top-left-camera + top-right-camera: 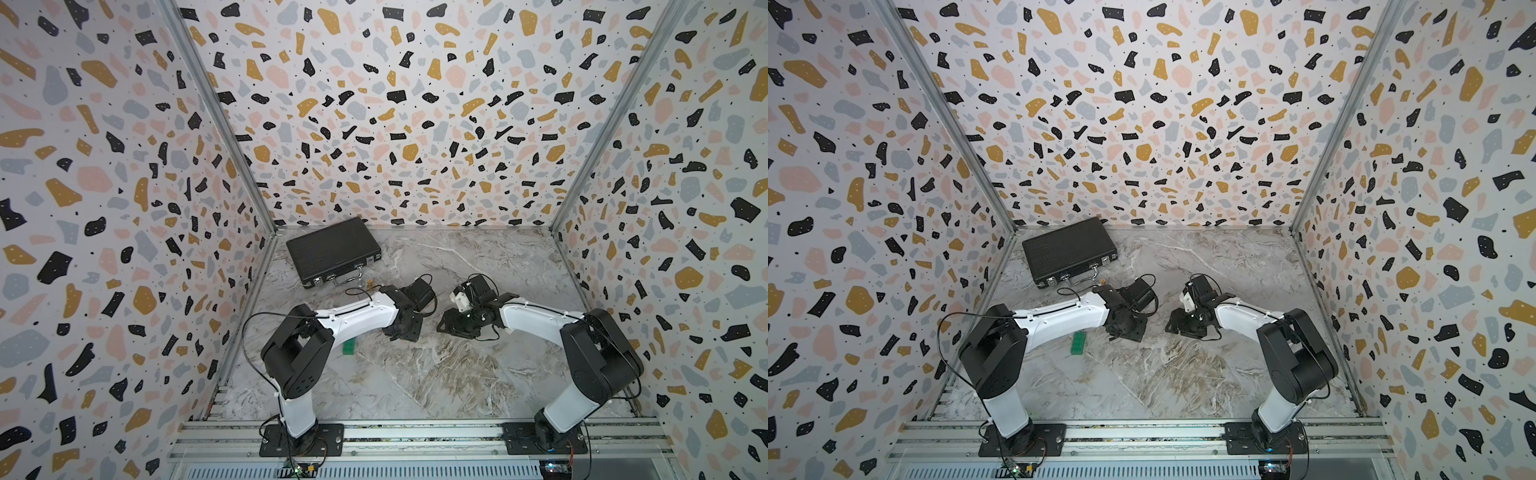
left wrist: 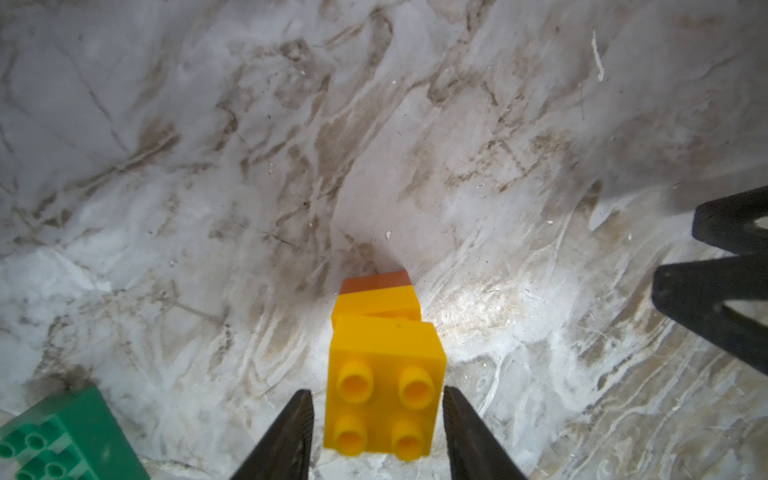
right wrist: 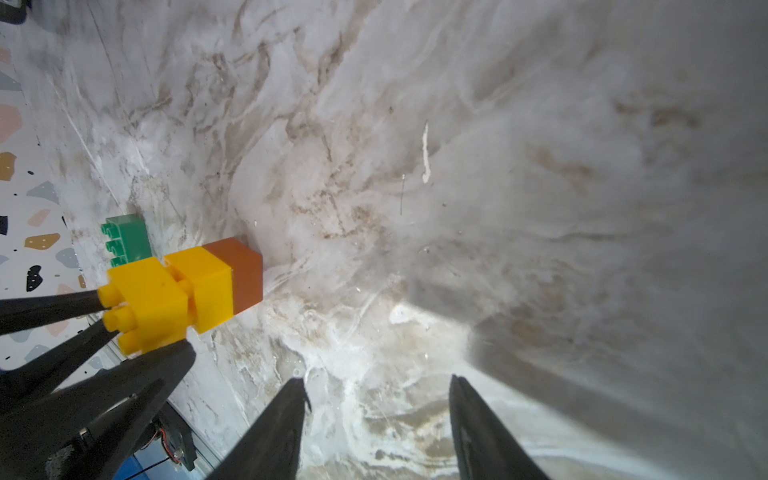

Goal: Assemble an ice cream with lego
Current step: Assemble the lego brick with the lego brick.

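Stack [image 2: 384, 374] hidden in both top views.

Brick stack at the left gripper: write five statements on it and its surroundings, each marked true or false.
1. The stack shows two yellow bricks and an orange-brown one. True.
2. Its top yellow brick sits crooked on the next. True.
3. The right gripper holds a white brick. False: it is open and empty.
4. The green brick is joined to the stack. False: it lies apart on the table.
5. The black case is open. False: it is shut.
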